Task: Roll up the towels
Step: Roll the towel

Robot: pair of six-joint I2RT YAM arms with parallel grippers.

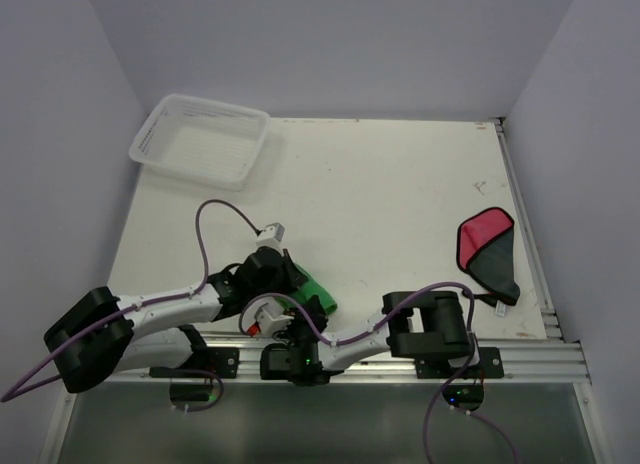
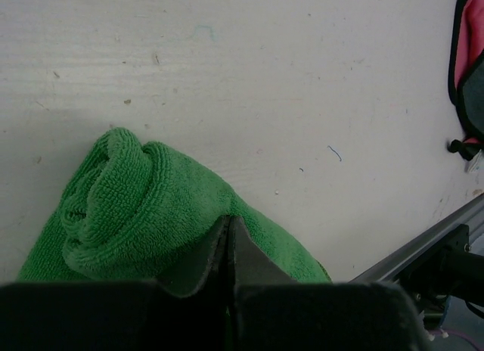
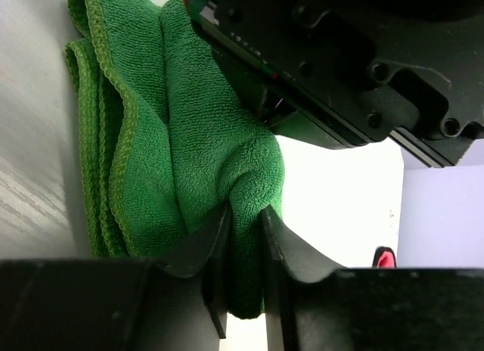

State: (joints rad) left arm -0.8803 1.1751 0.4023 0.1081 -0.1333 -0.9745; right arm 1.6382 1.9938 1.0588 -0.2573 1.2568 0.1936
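White surface (image 1: 380, 184), white mesh basket (image 1: 200, 139) at its far-left corner. Red towel (image 1: 487, 249) lies near the right edge, grey underside showing, well apart from both my grippers. Green towel (image 2: 144, 207) sits partly rolled at the near edge. My right gripper (image 3: 246, 215) pinches a fold of it. My left gripper (image 2: 227, 224) is pressed together, tips against the roll.

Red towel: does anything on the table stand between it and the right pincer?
Nothing visible lies between the red towel and the right pincer, but that pincer is shut on the green towel.
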